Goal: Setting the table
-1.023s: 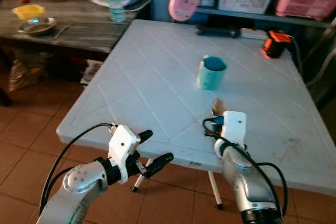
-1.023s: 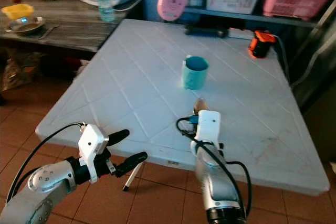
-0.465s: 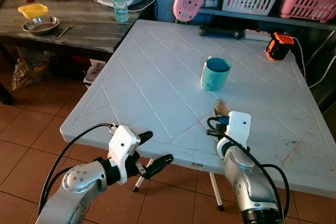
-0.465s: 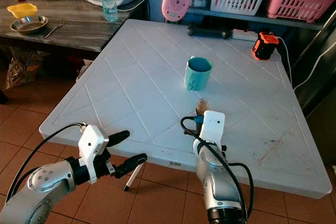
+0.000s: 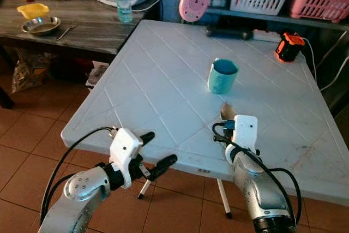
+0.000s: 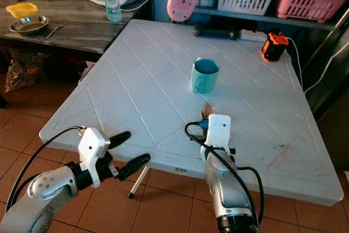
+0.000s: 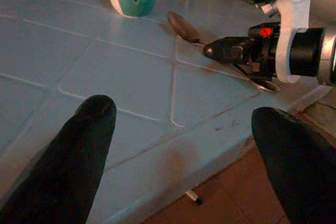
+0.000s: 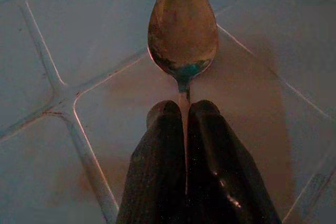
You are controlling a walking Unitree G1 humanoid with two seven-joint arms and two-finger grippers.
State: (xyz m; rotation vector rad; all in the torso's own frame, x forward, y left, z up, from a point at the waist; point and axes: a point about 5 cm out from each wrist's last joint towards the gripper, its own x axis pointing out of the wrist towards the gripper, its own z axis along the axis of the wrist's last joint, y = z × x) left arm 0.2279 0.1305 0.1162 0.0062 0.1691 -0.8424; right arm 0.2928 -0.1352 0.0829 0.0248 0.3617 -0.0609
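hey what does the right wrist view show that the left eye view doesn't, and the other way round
Right wrist view: the right gripper's fingers shut on the spoon's handle, and the whole bowl of the spoon just above a white panel. Left eye view: the left gripper open off the table's near edge, the teal cup past the spoon, and the wooden side table with a metal bowl. Shared: the spoon and the white table.

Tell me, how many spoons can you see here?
1: a metal spoon held by its handle in the right gripper, low over the white table, near the teal mug. Others might be hidden among shelf clutter.
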